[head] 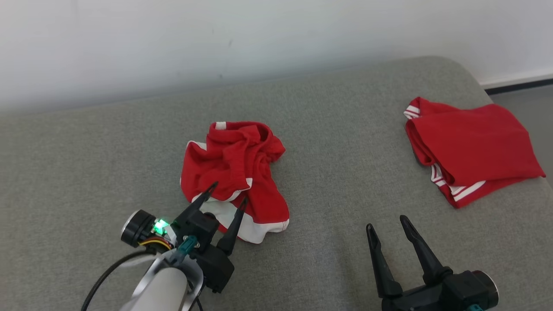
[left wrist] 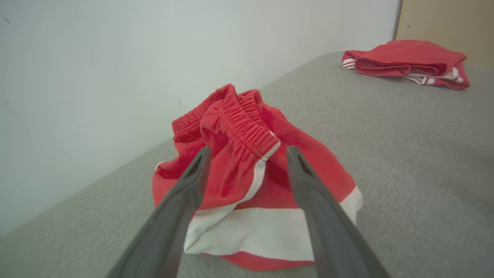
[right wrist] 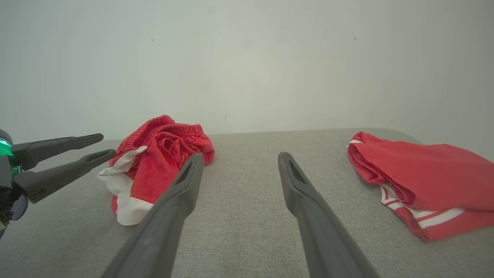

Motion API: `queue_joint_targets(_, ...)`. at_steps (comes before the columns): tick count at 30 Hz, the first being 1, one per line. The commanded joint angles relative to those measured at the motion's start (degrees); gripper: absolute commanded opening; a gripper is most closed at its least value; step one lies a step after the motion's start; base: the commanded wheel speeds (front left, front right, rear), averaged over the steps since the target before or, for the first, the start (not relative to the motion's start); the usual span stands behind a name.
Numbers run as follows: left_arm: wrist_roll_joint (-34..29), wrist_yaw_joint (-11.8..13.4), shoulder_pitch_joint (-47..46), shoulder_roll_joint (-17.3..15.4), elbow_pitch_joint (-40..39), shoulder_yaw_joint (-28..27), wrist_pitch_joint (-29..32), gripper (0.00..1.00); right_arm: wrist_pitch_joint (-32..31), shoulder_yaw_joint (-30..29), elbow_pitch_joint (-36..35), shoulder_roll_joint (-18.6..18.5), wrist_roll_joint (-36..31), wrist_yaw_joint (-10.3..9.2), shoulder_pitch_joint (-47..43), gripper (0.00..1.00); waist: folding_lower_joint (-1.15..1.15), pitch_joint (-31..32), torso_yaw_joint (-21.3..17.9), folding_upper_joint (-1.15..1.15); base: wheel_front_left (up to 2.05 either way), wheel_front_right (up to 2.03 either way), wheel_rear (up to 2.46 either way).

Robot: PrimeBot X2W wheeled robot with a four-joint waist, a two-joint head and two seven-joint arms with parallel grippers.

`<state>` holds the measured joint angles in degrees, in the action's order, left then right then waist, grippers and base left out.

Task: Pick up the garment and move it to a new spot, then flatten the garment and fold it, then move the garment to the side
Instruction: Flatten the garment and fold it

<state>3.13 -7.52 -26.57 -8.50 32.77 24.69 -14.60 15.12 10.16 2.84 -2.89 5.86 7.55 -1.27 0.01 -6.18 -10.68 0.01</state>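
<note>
Presently, on the grey cushion (head: pixel 328 172) against the white wall (head: pixel 216 39):

Item 1, garment (head: pixel 235 168) (left wrist: pixel 231 173) (right wrist: pixel 162 154): red shorts with white trim, crumpled in a heap near the cushion's middle. The elastic waistband is bunched on top and the white hem faces the robot.

Item 2, folded shorts (head: pixel 471 142) (left wrist: pixel 405 58) (right wrist: pixel 432 170): same red and white, lying flat at 3 o'clock of the garment, well apart, near the cushion's rounded corner.

Item 3, left gripper (head: pixel 230 191) (left wrist: pixel 247 150) (right wrist: pixel 106 144): at 7 o'clock in the head view. Its fingers are spread, tips over the garment's near edge, pinching nothing; whether they touch cloth cannot be told.

Item 4, right gripper (head: pixel 386 221) (right wrist: pixel 240 155): at 5 o'clock, fingers spread, holding nothing, above bare cushion between items 1 and 2.
</note>
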Motion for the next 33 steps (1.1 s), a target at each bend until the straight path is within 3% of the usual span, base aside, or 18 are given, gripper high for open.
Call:
queue_joint_targets(1, -0.3, 0.3, -1.1, 0.0, 1.2, 0.1, 0.2, 1.0, 0.1, -0.1, -0.2, 0.0, -0.1, -0.15, 0.6, 1.0, -0.01, -2.4, -1.5, -0.01, 0.0, 0.0, 0.0)
queue_joint_targets(10, 1.4, 0.1, -8.0, 0.9, 9.4, 2.1, 3.0, 1.0, 0.1, 0.3, -0.6, 0.0, 1.2, -0.15, 2.1, 1.0, -0.01, -4.5, -3.0, -0.01, 0.0, 0.0, 0.0)
queue_joint_targets(11, 2.6, 0.1, -8.3, 1.5, 9.9, 1.6, 2.7, 0.68, 0.1, 0.5, -0.6, 0.0, 1.2, -0.15, 2.2, 1.0, -0.01, -4.6, -3.1, -0.01, 0.0, 0.0, 0.0)
queue_joint_targets(12, 3.0, 0.1, -8.6, 1.9, 10.4, 1.5, 2.6, 0.0, 0.1, 0.5, -0.6, 0.0, 1.3, -0.15, 2.2, 1.0, -0.01, -4.6, -3.3, -0.01, 0.0, 0.0, 0.0)
queue_joint_targets(18, 14.6, 0.1, -9.7, 3.8, 9.0, 2.3, 3.5, 0.0, 0.1, 0.2, -0.4, 0.0, 2.0, -0.15, 1.8, 1.0, -0.01, -3.7, -3.8, -0.01, 0.0, 0.0, 0.0)
queue_joint_targets(23, 30.0, 0.1, -10.4, 4.7, 1.4, 3.2, 8.2, 0.0, 0.1, 0.2, 0.1, 0.0, 2.5, -0.15, 1.3, 1.0, -0.01, -1.8, -4.1, -0.01, 0.0, 0.0, 0.0)
queue_joint_targets(29, 48.1, 0.1, -13.2, 5.5, -8.0, 0.4, 13.4, 0.0, 0.1, 0.9, 1.1, 0.0, 3.4, -0.15, 0.7, 1.0, -0.01, 1.2, -5.2, -0.01, 0.0, 0.0, 0.0)
queue_joint_targets(33, 62.8, 4.5, -17.0, 5.7, -14.7, 2.6, 11.5, 0.0, 0.1, 1.1, 1.8, 0.0, 3.3, -0.15, 0.2, 1.0, -0.01, 2.8, -6.1, -0.01, 0.0, 0.0, 0.0)
